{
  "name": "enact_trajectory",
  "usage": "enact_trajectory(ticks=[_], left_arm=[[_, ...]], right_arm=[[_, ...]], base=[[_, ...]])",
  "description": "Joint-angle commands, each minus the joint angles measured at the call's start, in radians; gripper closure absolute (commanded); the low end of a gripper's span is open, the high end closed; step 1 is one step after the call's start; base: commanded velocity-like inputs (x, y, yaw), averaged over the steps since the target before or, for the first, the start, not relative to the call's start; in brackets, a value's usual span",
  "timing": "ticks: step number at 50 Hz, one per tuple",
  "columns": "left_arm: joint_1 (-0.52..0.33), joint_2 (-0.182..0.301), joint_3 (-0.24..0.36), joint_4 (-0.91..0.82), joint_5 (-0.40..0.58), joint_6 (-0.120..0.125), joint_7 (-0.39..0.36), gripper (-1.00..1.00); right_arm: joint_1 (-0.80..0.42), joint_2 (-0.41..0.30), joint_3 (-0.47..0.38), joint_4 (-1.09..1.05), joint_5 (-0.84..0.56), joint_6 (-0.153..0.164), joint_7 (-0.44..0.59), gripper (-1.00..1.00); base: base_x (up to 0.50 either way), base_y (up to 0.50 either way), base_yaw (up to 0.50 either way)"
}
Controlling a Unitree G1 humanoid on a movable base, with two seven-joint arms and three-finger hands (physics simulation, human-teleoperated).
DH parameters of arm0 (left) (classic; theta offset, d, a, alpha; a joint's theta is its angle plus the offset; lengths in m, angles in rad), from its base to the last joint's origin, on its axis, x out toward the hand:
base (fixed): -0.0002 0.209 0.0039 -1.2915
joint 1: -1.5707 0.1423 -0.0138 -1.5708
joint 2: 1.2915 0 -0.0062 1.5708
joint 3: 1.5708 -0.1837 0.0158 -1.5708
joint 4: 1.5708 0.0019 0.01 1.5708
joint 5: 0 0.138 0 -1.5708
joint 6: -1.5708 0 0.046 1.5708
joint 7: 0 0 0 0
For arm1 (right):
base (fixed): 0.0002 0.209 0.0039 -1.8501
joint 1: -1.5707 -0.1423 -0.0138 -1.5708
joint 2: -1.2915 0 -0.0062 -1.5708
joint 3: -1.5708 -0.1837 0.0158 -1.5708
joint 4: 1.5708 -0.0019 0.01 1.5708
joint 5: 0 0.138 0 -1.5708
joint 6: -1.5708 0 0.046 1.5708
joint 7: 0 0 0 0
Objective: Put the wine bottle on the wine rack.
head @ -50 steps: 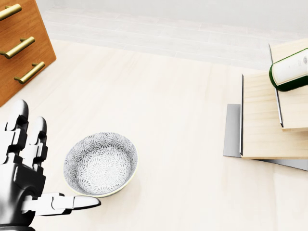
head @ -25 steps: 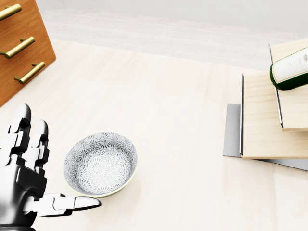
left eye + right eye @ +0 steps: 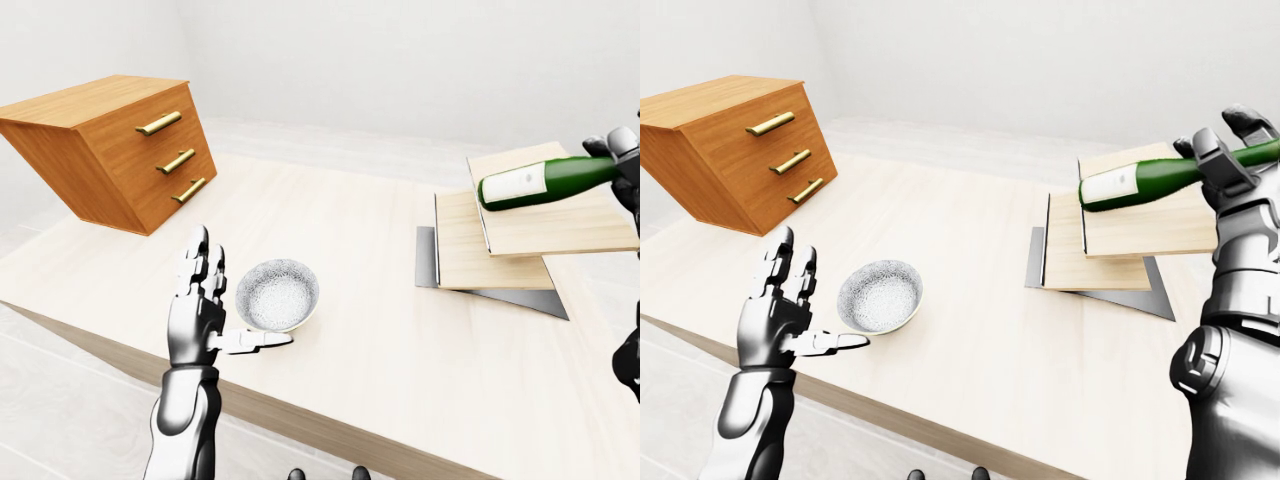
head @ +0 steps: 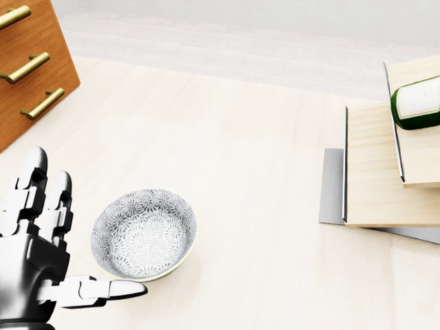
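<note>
- Left-eye view: the wine bottle (image 3: 545,181), green glass with a white label, lies level above the stepped wooden rack (image 3: 500,235). It could roll off the flat boards once let go.
- Head view: beside the bowl (image 4: 144,234) on the desk (image 4: 240,158), the left hand (image 4: 34,261) is open and empty.
- Right-eye view: the right hand (image 3: 1228,155) grips the bottle's neck above the rack.

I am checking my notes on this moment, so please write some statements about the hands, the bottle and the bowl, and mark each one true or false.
1. The right hand holds the wine bottle above the wine rack. True.
2. The bottle stands upright. False: it lies nearly level, its base toward the view's left.
3. The left hand grips the patterned bowl. False: it is open beside the bowl.
4. The wooden drawer chest has three brass handles. True.
</note>
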Motion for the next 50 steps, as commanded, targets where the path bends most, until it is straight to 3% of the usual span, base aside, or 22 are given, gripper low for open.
enact_trajectory(ticks=[1, 4, 5, 12, 16, 21, 23, 50], left_arm=[[-0.006, -0.001, -0.008, 0.007, 0.003, 0.0, 0.004, -1.0], [-0.008, -0.002, -0.011, 0.009, 0.004, 0.0, 0.005, -1.0], [-0.01, -0.002, -0.014, 0.016, 0.005, 0.0, 0.005, -1.0], [-0.012, -0.001, -0.019, 0.031, 0.004, 0.0, 0.005, -1.0], [-0.012, 0.001, -0.014, 0.038, 0.0, 0.0, 0.005, -1.0], [-0.011, 0.001, -0.016, 0.041, 0.0, 0.0, 0.005, -1.0], [-0.009, 0.002, -0.015, 0.044, -0.002, 0.0, 0.004, -1.0], [-0.009, 0.002, -0.028, 0.073, -0.002, 0.0, 0.002, -1.0]], right_arm=[[0.061, -0.007, 0.033, 0.031, -0.023, 0.0, 0.011, 0.22], [0.062, -0.009, 0.023, 0.03, -0.014, 0.0, 0.009, 0.11], [0.068, -0.008, 0.025, 0.027, -0.015, 0.0, 0.008, -0.14], [0.074, -0.011, 0.02, 0.022, -0.007, 0.0, -0.007, -0.09], [0.072, -0.014, 0.018, 0.015, 0.0, 0.0, -0.018, -0.17], [0.071, -0.017, 0.02, 0.011, 0.002, 0.0, -0.028, -0.67], [0.072, -0.021, 0.02, 0.012, 0.003, 0.0, -0.03, -1.0], [0.098, -0.074, 0.0, 0.008, 0.028, 0.0, -0.062, -1.0]], base=[[0.0, 0.0, 0.0], [0.0, 0.0, 0.0], [0.0, 0.0, 0.0], [0.0, 0.0, 0.0], [0.0, 0.0, 0.0], [0.0, 0.0, 0.0], [0.0, 0.0, 0.0], [0.0, 0.0, 0.0]])
